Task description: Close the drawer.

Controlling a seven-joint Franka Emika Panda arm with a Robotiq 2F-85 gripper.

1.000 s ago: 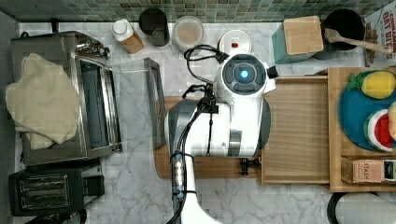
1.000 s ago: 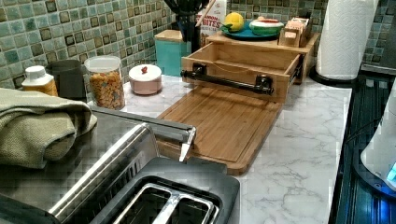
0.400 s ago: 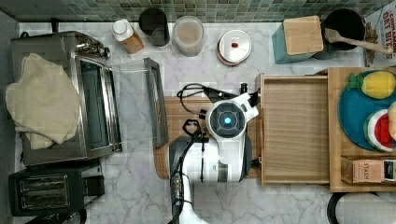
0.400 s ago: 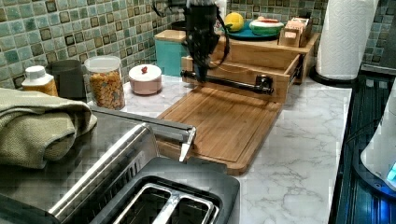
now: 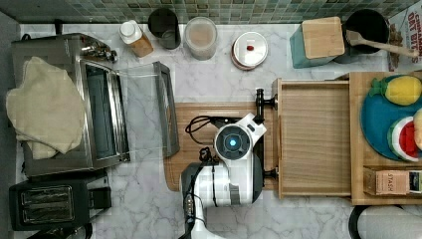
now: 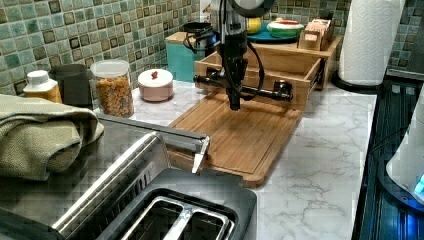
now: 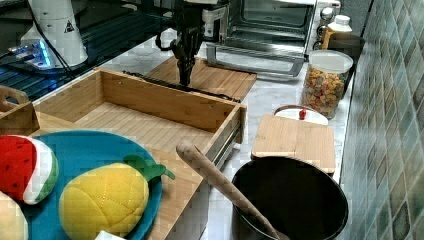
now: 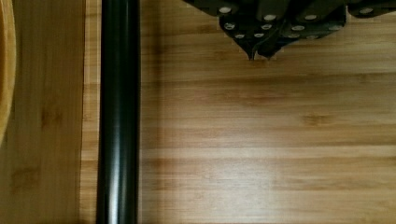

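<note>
Drawer (image 5: 312,137) stands pulled out at centre right of the top view, a shallow light-wood tray with raised rims, its interior bare. Its dark metal bar handle (image 6: 243,88) runs across the front panel on two posts; in the wrist view the handle (image 8: 117,112) is a smooth black cylinder over grained bamboo. Robot jaws (image 6: 234,104) hang pressed together to a narrow point, holding nothing, just in front of the handle and above the cutting board (image 6: 240,134); in the wrist view the jaws (image 8: 258,52) sit apart from the bar. Cutting board is flat, rounded at the corners, and abuts the drawer front. Steel toaster oven (image 5: 97,109), glass door lowered, occupies the left of the top view with a folded beige cloth (image 5: 45,104) on its roof; a black toaster (image 5: 45,206) sits at lower left. Cereal jar (image 6: 114,90), lidded pink dish (image 6: 155,82) and teal box (image 5: 318,42) line the green tile wall. Plush fruit lie on a blue plate (image 7: 75,150). Bench (image 6: 320,165) is white veined marble.
</note>
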